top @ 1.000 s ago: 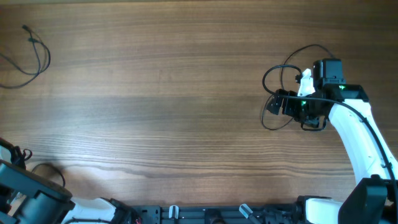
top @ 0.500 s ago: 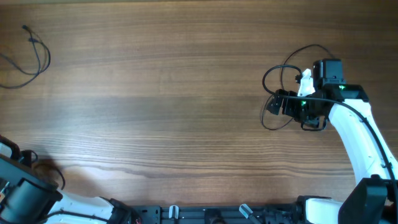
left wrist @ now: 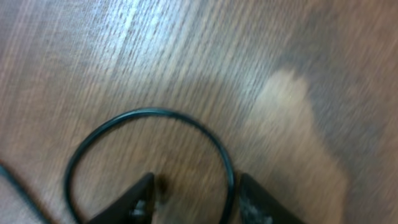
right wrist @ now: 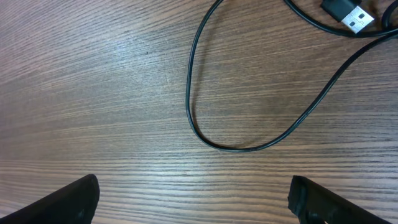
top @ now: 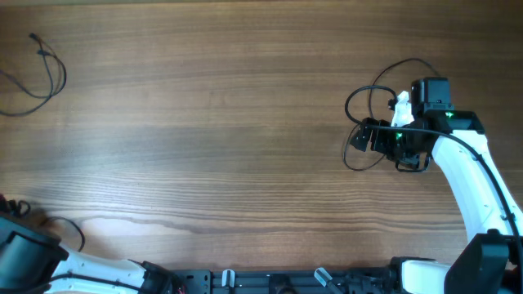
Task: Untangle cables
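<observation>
A thin black cable lies in loops (top: 369, 96) on the wooden table (top: 245, 122) by my right gripper (top: 359, 132). In the right wrist view its curve (right wrist: 236, 148) and silver-tipped plug (right wrist: 348, 15) lie ahead of the wide-open right gripper (right wrist: 200, 204), nothing between the fingers. Another cable (top: 47, 69) rests at the far left. In the blurred left wrist view a cable loop (left wrist: 149, 115) lies on the wood. Its right strand runs between the fingers (left wrist: 135, 202) of my left gripper (left wrist: 194, 202), close to the right one; the jaws stand apart.
My left arm (top: 24, 257) fills the table's lower-left corner, with a small black loop (top: 72, 227) beside it. The white right arm (top: 470, 184) runs down the right side. The arms' base hardware (top: 270, 282) lines the front edge.
My left arm has lowered its gripper to the table. The right arm and the cables near it have not moved.
</observation>
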Robot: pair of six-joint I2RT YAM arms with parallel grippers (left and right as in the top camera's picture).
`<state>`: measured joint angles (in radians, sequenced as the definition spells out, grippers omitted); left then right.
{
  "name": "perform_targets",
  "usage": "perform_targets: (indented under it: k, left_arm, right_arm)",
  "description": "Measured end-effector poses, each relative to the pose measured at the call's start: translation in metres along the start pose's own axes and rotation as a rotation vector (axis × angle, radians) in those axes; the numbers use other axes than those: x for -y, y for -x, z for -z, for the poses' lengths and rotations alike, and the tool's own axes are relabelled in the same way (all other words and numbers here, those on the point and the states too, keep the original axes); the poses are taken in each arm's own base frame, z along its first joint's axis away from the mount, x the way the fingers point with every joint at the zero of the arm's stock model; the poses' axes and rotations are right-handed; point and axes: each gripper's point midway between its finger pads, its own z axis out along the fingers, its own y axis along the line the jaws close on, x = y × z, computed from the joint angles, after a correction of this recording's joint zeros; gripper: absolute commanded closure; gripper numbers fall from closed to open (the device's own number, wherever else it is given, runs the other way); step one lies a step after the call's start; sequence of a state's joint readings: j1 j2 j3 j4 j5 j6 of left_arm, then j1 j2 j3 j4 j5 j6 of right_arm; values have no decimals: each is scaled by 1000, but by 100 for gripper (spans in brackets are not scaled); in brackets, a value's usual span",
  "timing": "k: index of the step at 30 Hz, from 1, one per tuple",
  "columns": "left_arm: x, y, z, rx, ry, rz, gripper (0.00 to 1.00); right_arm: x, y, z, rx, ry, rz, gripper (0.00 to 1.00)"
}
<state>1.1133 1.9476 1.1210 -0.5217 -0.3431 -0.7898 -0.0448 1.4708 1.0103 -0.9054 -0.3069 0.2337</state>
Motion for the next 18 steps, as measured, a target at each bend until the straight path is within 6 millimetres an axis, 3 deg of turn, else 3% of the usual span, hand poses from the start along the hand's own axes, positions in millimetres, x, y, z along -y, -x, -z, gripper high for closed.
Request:
perform_targets:
  k: [2, 11, 13, 15, 18]
  left_arm:
    - [4, 1, -2, -8, -21, 23, 96]
    - [18, 5, -1, -25, -55, -41, 96]
    - [30, 5, 5, -64, -84, -91, 96]
    - [56, -12, 16, -119, -149, -181, 96]
    - [99, -60, 50, -209, -244, -387, 96]
  right_arm:
    - [0, 0, 0, 0, 0, -3, 0]
    - [0, 0, 0, 1, 0, -26, 0]
    - [0, 2, 0, 8, 2, -31, 0]
    - [-1, 4, 0, 14, 4, -34, 0]
    - [-2, 7, 0, 26, 7, -37, 0]
